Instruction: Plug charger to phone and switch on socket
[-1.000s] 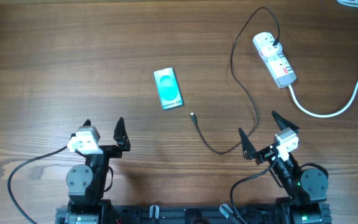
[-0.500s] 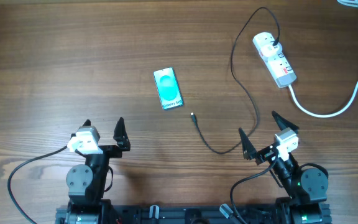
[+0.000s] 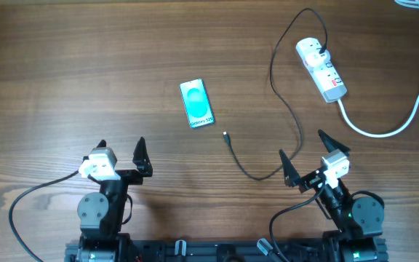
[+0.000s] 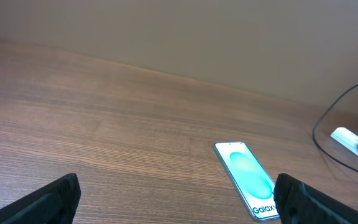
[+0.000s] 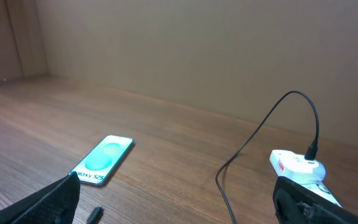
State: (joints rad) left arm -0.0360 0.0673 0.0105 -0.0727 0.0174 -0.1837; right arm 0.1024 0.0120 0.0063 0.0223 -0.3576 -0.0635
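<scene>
Black, thin charger is trailing limp across the counter from the socket at far right. Its plug tip is lying near the phone, which is resting screen-up mid-counter. Judging the cable light and floppy; gripping close behind the stiff tip is looking best. The slim phone is probably sliding if pushed. Counting one charger, one phone, one socket. Left claw and right claw are both standing wide, holding nothing.
</scene>
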